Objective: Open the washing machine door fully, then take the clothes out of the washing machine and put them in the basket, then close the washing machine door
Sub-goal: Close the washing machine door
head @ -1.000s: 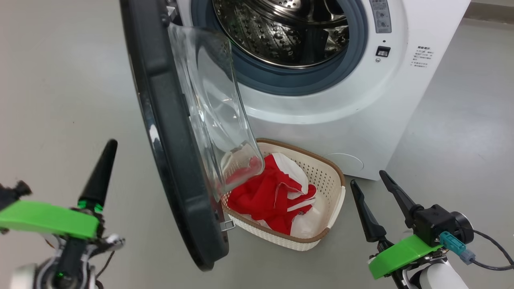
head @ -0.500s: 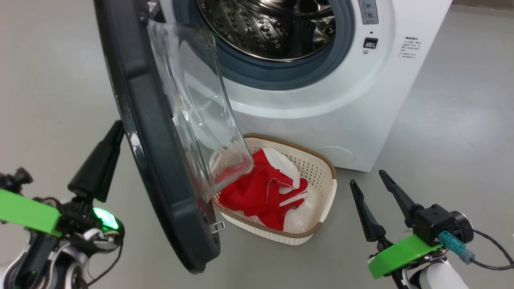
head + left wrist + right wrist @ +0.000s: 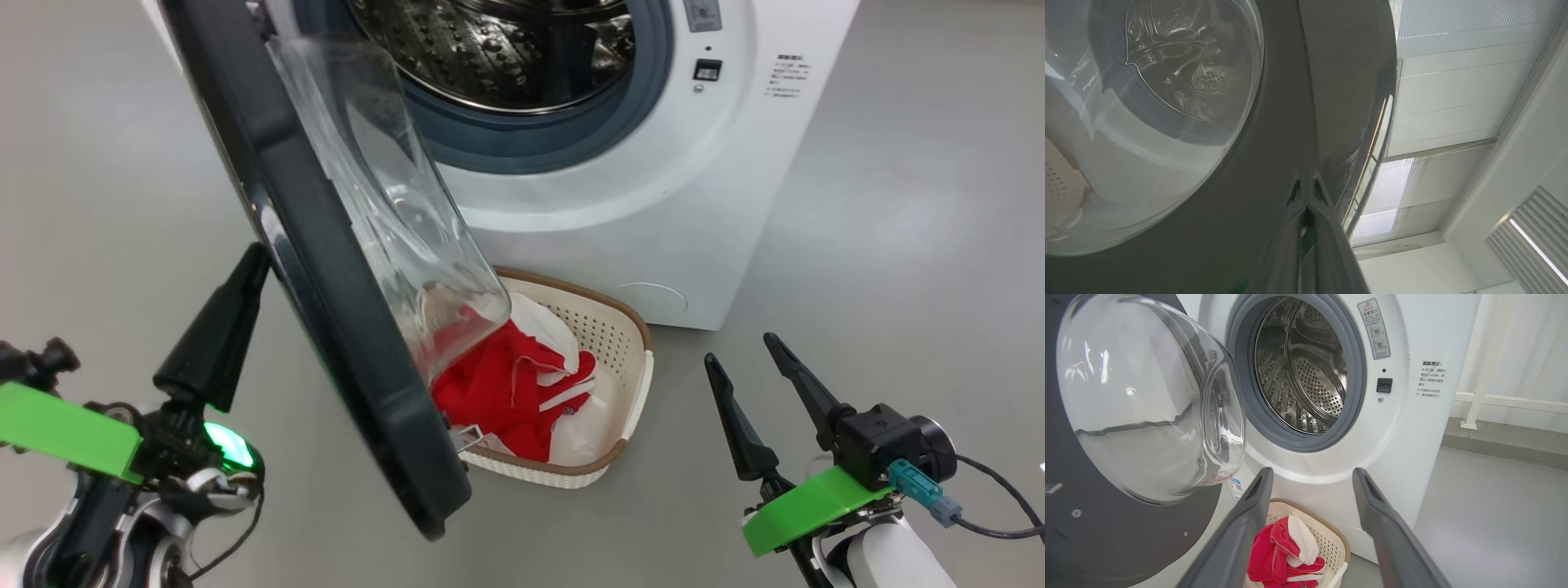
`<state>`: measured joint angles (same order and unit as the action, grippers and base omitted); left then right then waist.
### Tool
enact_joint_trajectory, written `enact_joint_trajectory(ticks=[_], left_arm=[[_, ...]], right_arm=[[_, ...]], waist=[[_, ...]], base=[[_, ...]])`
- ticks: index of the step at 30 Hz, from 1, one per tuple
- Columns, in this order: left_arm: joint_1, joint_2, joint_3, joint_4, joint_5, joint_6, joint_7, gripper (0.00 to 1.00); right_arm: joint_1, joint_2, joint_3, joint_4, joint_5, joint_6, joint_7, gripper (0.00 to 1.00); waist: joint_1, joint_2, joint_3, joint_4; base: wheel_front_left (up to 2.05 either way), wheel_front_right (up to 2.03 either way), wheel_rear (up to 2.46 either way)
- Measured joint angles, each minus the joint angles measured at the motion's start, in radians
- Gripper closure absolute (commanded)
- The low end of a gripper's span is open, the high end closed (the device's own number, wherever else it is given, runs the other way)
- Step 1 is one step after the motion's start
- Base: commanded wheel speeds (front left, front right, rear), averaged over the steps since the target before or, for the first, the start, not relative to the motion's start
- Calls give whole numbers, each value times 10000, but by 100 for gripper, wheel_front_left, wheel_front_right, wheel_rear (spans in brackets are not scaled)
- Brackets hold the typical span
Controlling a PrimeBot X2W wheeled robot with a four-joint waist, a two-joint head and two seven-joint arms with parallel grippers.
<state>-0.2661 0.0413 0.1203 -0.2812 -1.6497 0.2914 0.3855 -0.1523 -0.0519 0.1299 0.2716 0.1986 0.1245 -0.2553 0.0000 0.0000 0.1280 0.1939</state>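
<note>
left gripper (image 3: 253,265): near left, jaws pressed together with nothing between them, tip at the outer face of the washing machine door (image 3: 326,269).
right gripper (image 3: 740,349): near right, jaws spread apart and empty, above the floor (image 3: 898,245), right of the basket (image 3: 629,327).
washing machine door: stood partly open on the left, its lower edge over the basket's left side.
basket: on the floor, just in front of the washing machine (image 3: 653,212).
clothes (image 3: 498,392): red and white, heaped inside the basket.
washing machine: far, steel drum (image 3: 490,57) showing through its mouth.

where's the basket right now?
Head view, lower centre: the basket sits on the floor just in front of the washing machine, partly behind the open washing machine door, holding the clothes.
</note>
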Motion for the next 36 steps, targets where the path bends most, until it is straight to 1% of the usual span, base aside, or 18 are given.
enact_joint_trajectory(ticks=[7, 12, 15, 19, 28, 32, 36], left_arm=[[-49, -2, -320, 178, 44, -40, -272, 100], [-200, -8, -435, 408, 132, -378, -752, 100], [-539, -8, -420, 625, 104, -504, -1156, 100], [-794, -10, -487, 926, 29, -662, -1427, 100], [-1529, -19, -775, 1400, -88, -913, -1910, 100], [-1977, -21, -859, 1741, -167, -1074, -2215, 100], [-2437, -25, -934, 2238, -159, -1127, -2468, 100]], right_arm=[[-9, -2, 63, -46, 33, 0, 0, 0], [-12, -4, 69, -71, 33, 0, 0, 0], [-16, -2, 96, -82, 33, 0, 0, 0], [-71, -2, 117, -81, 38, 0, 0, 0], [-229, -2, 109, -113, 38, 0, 0, 0], [-244, -2, 111, -138, 38, 0, 0, 0], [-380, -2, 107, -171, 40, 0, 0, 0]], waist=[[0, 0, 161, -509], [0, 0, 303, -927], [0, 0, 373, -1174], [0, 0, 438, -1493], [0, 0, 593, -2132], [0, 0, 717, -2354], [0, 0, 867, -2561]], base=[[0, 0, 0], [0, 0, 0], [0, 0, 0], [0, 0, 0], [0, 0, 0], [0, 0, 0], [0, 0, 0]])
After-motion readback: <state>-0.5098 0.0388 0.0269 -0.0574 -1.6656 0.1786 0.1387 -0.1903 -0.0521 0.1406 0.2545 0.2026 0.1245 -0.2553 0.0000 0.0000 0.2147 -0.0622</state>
